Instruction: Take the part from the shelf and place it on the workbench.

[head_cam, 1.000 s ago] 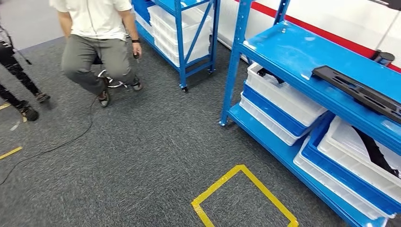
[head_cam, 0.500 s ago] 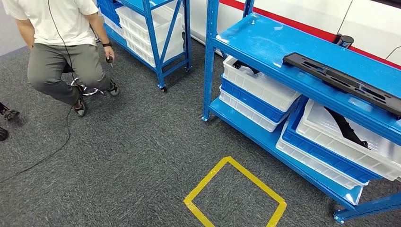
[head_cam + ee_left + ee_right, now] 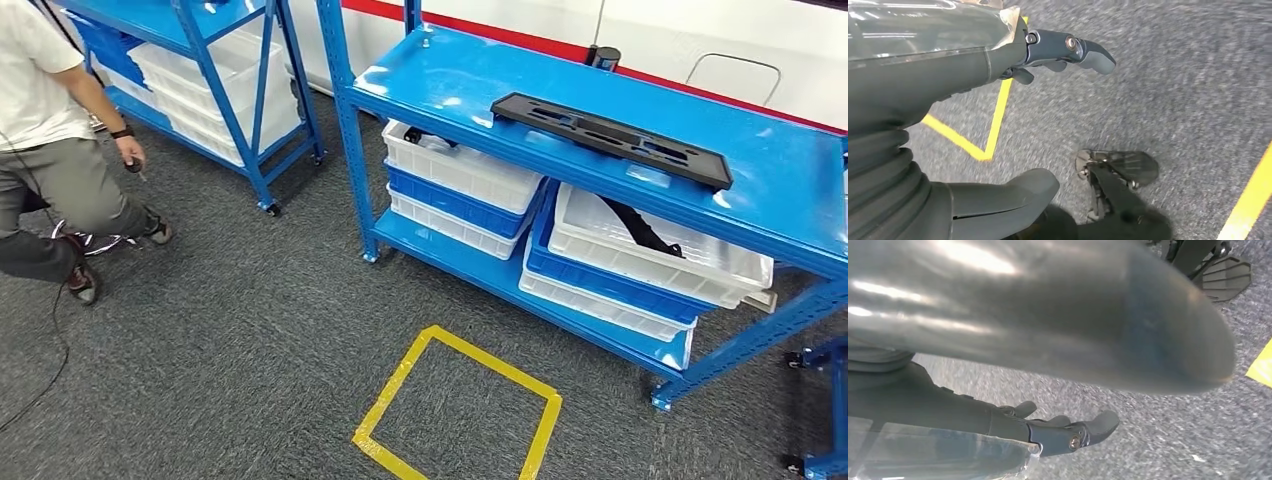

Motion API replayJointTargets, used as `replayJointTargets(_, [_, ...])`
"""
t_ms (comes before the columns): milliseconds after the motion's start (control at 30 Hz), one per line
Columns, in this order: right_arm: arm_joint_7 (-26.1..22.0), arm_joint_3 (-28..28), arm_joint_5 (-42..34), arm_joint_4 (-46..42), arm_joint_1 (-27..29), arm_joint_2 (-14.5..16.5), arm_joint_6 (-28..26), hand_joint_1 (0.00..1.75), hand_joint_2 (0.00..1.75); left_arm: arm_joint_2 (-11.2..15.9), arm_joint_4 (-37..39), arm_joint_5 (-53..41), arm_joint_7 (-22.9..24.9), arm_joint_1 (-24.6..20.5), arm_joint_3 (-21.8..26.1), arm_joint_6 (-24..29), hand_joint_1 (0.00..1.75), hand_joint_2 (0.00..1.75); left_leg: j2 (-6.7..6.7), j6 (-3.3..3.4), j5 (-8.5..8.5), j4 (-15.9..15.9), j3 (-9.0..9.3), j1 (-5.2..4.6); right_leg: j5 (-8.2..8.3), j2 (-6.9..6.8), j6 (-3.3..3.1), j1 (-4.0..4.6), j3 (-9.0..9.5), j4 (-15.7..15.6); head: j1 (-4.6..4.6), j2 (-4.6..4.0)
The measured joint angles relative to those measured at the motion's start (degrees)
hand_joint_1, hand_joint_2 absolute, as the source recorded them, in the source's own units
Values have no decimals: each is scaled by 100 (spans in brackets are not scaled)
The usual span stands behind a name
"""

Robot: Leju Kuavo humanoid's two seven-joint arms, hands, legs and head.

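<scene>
**Squaring up to the shelf before we reach**

We are on approach, and nothing is held. The part (image 3: 610, 138), a long black flat piece, lies across the top board of the shelf (image 3: 800, 190), running across the board's middle, closer to the front edge than the back. Our left hand (image 3: 998, 115) hangs over the carpet with its fingers apart and nothing in it; our right hand (image 3: 1048, 432) hangs likewise, fingers loosely spread and empty.

To do this step well, we judge that we should finish turning until the part sits centred ahead, stop at the yellow square (image 3: 455, 410) taped on the carpet, and raise the arms only once the body is steady. The part is long and thin, so one hand would likely let it tip; we should take it with both hands spaced along its length and lift it flat, clear of the white bins (image 3: 650, 245) on the lower boards.

Against half a second ago, the whole picture has slid: the shelf now sits nearer the centre, the person (image 3: 50, 150) nearer the left edge. That is our own turning, not the things moving.
</scene>
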Motion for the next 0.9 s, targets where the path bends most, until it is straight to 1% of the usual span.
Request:
replayJointTargets(33, [0, -1, 0, -2, -2, 5, 0, 0, 0, 4, 0, 4, 1, 2, 0, 3, 0, 175, -60, 18, 15, -100, 33, -13, 5, 61, 40, 3, -33, 7, -3, 0])
replayJointTargets(67, [1, -2, 0, -4, 3, 8, 0, 0, 0, 6, 0, 4, 3, 3, 1, 4, 0, 175, -27, 36, 13, -128, 41, -37, 17, 128, 90, 2, -69, 5, -5, 0])
replayJointTargets(100, [1, -3, 0, -8, 13, 7, 0, 0, 0, 1, 0, 4, 6, 1, 1, 5, 0, 175, 46, 70, 35, -158, 52, -44, 31, 179, 140, -1, -95, -5, -5, 0])
replayJointTargets(133, [1, -5, 0, -11, 25, 5, 0, 0, 0, -6, -1, 4, 10, -2, 2, 5, 0, 175, 114, 110, 64, -207, 75, -51, 25, 126, 175, 3, -126, 18, -5, 0])
replayJointTargets(167, [1, -7, 0, -15, 29, 3, 0, 0, 0, -15, -2, 4, 13, -5, 2, 5, 0, 175, 189, 152, 96, -261, 100, -47, -26, 5, 186, 13, -187, 116, 6, 0])
replayJointTargets(200, [2, -8, 0, -18, 21, 2, 0, 0, 0, -23, -3, 4, 15, -6, 2, 3, 0, 175, 273, 186, 123, -310, 119, -41, -134, -161, 179, 23, -298, 332, 29, 0])
replayJointTargets(233, [2, -8, 0, -20, 11, 2, 0, 0, 0, -27, -4, 4, 16, -5, 2, 1, 0, 175, 361, 203, 129, -325, 128, -53, -287, -341, 158, 14, -470, 664, 51, 0])
replayJointTargets(267, [3, -8, 0, -21, 1, 4, 0, 0, 0, -30, -4, 4, 17, -1, 2, -1, 0, 175, 456, 215, 128, -328, 126, -58, -449, -441, 145, 11, -668, 1048, 74, 0])
replayJointTargets(300, [3, -7, 0, -22, 0, 5, 0, 0, 0, -31, -4, 4, 17, 3, 2, -2, 0, 175, 548, 216, 123, -327, 125, -63, -564, -490, 152, -2, -833, 1377, 91, 0])
replayJointTargets(333, [3, -7, -1, -24, 9, 4, 0, 0, 0, -32, -4, 4, 17, 4, 2, -2, 0, 175, 633, 212, 115, -326, 126, -64, -597, -519, 183, -16, -904, 1540, 103, 0])
replayJointTargets(367, [3, -8, -3, -26, 19, 3, 0, 0, 0, -34, -4, 3, 17, 4, 2, -3, 0, 175, 706, 201, 107, -325, 131, -60, -542, -548, 232, -32, -853, 1472, 119, 0])
replayJointTargets(400, [3, -9, -7, -28, 29, -1, 0, 0, 0, -37, -4, 2, 16, 4, 2, -5, 0, 175, 773, 183, 95, -324, 144, -52, -418, -598, 288, -51, -685, 1185, 143, 0])
replayJointTargets(433, [2, -10, -11, -32, 30, -5, 0, 0, 0, -40, -4, -1, 15, 3, 2, -8, 0, 175, 837, 156, 78, -320, 167, -50, -268, -723, 338, -67, -437, 755, 172, 0])
replayJointTargets(467, [2, -11, -17, -34, 23, -1, 0, 0, 0, -41, -4, -4, 14, 2, 2, -10, 0, 175, 897, 118, 53, -316, 193, -59, -147, -884, 353, -60, -221, 372, 211, 0])
replayJointTargets(500, [1, -11, -22, -39, 12, 1, 0, 0, 0, -41, -5, -9, 14, 1, 2, -15, 0, 175, 956, 76, 27, -312, 222, -72, -66, -1004, 334, -42, -63, 98, 240, 0])
replayJointTargets(533, [1, -13, -28, -43, 4, 8, 0, 0, 0, -40, -6, -16, 13, -4, 2, -20, 0, 175, 1012, 35, 4, -309, 253, -89, -34, -1084, 295, -19, 12, -36, 259, 0])
replayJointTargets(567, [1, -16, -35, -46, 0, 14, 0, 0, 0, -39, -6, -24, 13, -13, 2, -24, 0, 175, 1069, 0, -14, -316, 282, -98, -33, -1068, 247, 9, 0, -44, 271, 0])
replayJointTargets(600, [1, -19, -43, -49, 1, 12, 0, 0, 0, -40, -9, -32, 13, -25, 1, -28, 0, 175, 1126, -30, -29, -324, 310, -94, -28, -990, 205, 7, 1, -46, 267, 0])
replayJointTargets(633, [2, -22, -48, -49, 5, 15, -2, 0, 0, -40, -11, -40, 14, -39, -1, -29, 0, 175, 1124, -62, -62, -309, 330, -75, -23, -919, 170, -27, 4, -54, 258, 0])
replayJointTargets(667, [4, -23, -51, -50, 6, 17, -6, 0, 0, -39, -14, -46, 15, -48, -2, -30, 0, 175, 1037, -90, -148, -220, 312, -55, -11, -847, 127, -58, 11, -62, 244, 0])
replayJointTargets(700, [6, -24, -53, -51, 5, 20, -12, 0, 0, -38, -17, -51, 16, -52, -2, -31, 0, 175, 888, -111, -302, -9, 234, -37, 3, -775, 75, -88, 28, -71, 224, 0])
replayJointTargets(733, [8, -24, -54, -52, 3, 23, -19, 0, 0, -35, -17, -54, 17, -51, -2, -32, 0, 175, 700, -123, -505, 321, 94, -23, 13, -703, 33, -101, 27, -76, 199, 0])
replayJointTargets(767, [9, -24, -54, -53, -1, 27, -24, 0, 0, -31, -17, -56, 19, -46, -2, -34, 0, 175, 551, -122, -715, 719, -92, -23, 19, -629, 1, -84, 21, -75, 180, 0])
replayJointTargets(800, [8, -24, -54, -53, 0, 30, -27, 0, 0, -27, -17, -57, 20, -39, -2, -37, 0, 175, 473, -121, -869, 1084, -276, -24, 21, -547, -15, -69, 17, -73, 167, 0])
replayJointTargets(833, [8, -24, -52, -53, 5, 33, -28, 0, 0, -25, -17, -57, 21, -35, -1, -39, 0, 175, 440, -117, -915, 1309, -405, -24, 22, -461, -19, -56, 20, -71, 158, 0])
replayJointTargets(867, [8, -24, -41, -53, 13, 35, -36, 0, 0, -23, -17, -57, 22, -33, 0, -42, 0, 175, 429, -108, -832, 1328, -444, -24, 22, -384, -18, -46, 27, -68, 152, 0])
replayJointTargets(900, [8, -24, -36, -53, 19, 35, -38, 0, 0, -23, -17, -57, 22, -33, 0, -43, 0, 175, 427, -102, -780, 1322, -459, -23, 21, -343, -18, -43, 32, -67, 150, 0])
